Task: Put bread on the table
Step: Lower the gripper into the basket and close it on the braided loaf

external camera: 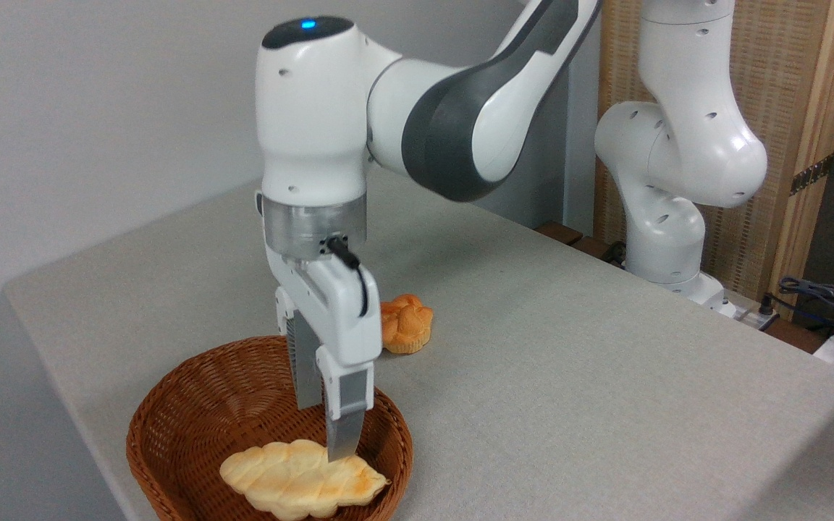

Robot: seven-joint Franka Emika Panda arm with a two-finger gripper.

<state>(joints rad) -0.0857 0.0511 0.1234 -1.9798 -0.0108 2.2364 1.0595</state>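
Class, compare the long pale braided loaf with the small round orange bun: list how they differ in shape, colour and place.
The long, flat, pale yellow braided loaf is leaf-shaped with toasted tips; the small orange knotted bun is round and darker throughout. The loaf is clearly longer than the bun. The loaf lies in the brown wicker basket, under the gripper; the bun sits on the grey cloth table. Both are braided bread.

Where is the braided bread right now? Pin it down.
The bread lies in the wicker basket at the bottom left, against its front rim, directly under the gripper fingers.
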